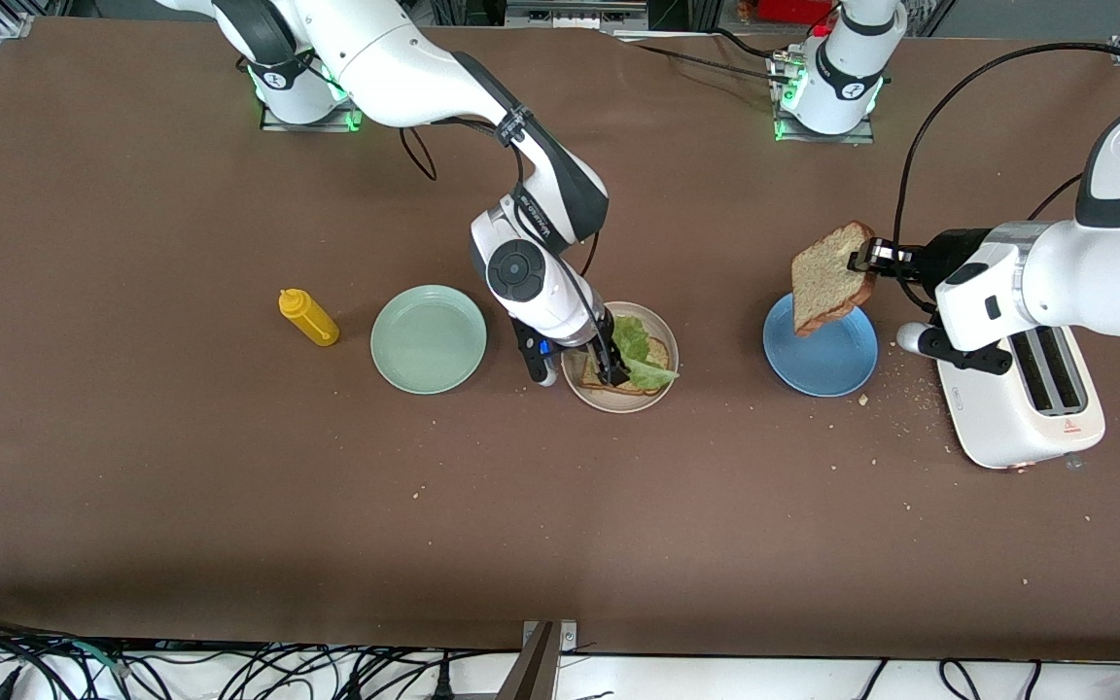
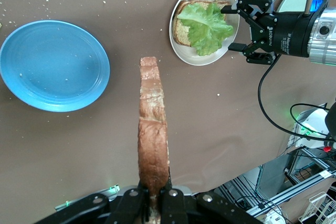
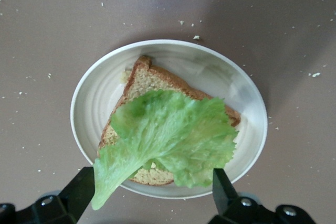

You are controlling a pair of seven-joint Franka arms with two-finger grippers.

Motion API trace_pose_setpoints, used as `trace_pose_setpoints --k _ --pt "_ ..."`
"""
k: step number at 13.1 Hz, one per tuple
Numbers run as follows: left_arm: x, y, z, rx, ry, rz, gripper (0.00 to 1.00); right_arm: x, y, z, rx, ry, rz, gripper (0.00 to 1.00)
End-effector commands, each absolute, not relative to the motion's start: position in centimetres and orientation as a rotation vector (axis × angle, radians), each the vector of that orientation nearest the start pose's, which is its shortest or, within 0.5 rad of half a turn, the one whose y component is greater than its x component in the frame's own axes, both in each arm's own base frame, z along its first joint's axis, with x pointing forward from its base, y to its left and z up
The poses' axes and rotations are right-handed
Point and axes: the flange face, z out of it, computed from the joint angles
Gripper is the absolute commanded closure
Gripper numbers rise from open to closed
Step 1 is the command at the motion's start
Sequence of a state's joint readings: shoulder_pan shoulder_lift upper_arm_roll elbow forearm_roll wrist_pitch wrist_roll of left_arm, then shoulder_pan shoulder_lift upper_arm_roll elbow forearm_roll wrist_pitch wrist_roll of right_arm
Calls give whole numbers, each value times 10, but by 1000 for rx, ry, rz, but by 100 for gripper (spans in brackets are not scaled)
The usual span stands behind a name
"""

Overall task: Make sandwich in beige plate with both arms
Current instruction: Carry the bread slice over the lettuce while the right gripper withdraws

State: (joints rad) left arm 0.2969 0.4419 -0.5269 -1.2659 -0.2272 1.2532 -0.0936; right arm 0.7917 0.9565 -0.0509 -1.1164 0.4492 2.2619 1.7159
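Observation:
The beige plate holds one slice of brown toast with a ruffled green lettuce leaf lying on it, one end hanging over the rim. My right gripper is open and empty, above the side of that plate toward the right arm's end. In the right wrist view the lettuce covers most of the toast, between my open fingers. My left gripper is shut on a second toast slice and holds it on edge over the blue plate. The left wrist view shows this slice clamped in the jaws.
A mint-green plate and a yellow mustard bottle lie beside the beige plate toward the right arm's end. A white toaster stands beside the blue plate toward the left arm's end. Crumbs lie around it.

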Motion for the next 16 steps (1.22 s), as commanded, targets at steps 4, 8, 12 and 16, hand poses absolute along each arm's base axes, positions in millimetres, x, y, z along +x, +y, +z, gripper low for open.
trace_pose_setpoints --k 4,8,12,16 --pt "607 -128 523 -3479 334 877 100 584 500 357 -2576 1399 397 1" --pt "619 -158 491 -3626 373 1097 100 579 447 460 -2861 1052 211 1" --pt "657 -209 417 -3879 246 1169 100 588 360 531 -3026 724 207 1" --pt "664 -254 354 -3976 459 969 100 606 266 570 -3121 376 190 1"
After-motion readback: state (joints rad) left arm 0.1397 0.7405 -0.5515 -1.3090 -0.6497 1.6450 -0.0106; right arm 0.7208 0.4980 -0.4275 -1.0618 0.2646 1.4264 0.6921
